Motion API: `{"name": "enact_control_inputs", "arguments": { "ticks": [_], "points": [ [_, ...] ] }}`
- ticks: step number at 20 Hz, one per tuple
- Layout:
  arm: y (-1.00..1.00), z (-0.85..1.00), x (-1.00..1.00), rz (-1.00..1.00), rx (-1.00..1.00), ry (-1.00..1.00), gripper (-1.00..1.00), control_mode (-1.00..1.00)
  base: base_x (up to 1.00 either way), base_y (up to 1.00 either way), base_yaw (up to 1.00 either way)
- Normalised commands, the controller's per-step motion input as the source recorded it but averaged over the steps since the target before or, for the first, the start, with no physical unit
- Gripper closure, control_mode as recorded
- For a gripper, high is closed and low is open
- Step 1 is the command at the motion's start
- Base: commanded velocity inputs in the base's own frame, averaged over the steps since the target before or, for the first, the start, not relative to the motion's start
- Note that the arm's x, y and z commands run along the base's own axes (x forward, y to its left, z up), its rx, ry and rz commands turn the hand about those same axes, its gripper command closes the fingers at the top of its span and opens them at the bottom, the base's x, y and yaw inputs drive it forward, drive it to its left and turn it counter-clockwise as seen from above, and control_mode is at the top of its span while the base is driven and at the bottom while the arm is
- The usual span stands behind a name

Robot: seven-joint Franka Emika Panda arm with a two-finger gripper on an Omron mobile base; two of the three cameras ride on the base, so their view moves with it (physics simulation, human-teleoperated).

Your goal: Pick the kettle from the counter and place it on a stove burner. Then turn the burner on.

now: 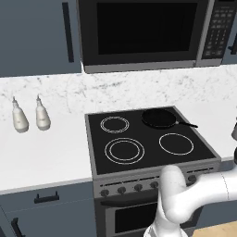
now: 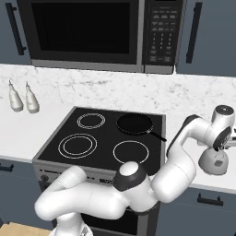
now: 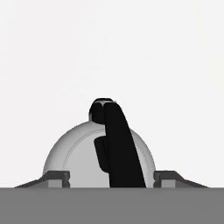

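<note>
At lower right, our tool (image 3: 112, 178) straddles the kettle (image 2: 213, 162), fingers spread and unclenched; closing off-centre on the thin handle (image 3: 118, 148) could tip it over on the surface (image 2: 221, 182).

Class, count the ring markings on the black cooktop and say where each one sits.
3: a large double ring front left, a smaller double ring back left, a single ring front right. The pan may hide another.
</note>
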Motion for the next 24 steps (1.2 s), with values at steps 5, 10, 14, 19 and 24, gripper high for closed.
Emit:
{"name": "enact_control_inputs", "arguments": {
  "ticks": [5,10,14,19,24],
  "points": [
    [0.00,0.00,0.03,0.00,0.00,0.00,1.00,-1.00,0.00,0.00,0.00],
    [0.09,0.00,-0.02,0.00,0.00,-0.04,1.00,-1.00,0.00,0.00,0.00],
    [0.58,0.09,-0.30,0.00,0.01,-0.20,1.00,-1.00,0.00,0.00,0.00],
    [0.99,0.15,-0.31,0.00,0.01,-0.22,1.00,-1.00,0.00,0.00,0.00],
    [1.00,0.17,-0.26,0.00,0.00,-0.20,1.00,-1.00,0.00,0.00,0.00]
  ]
}}
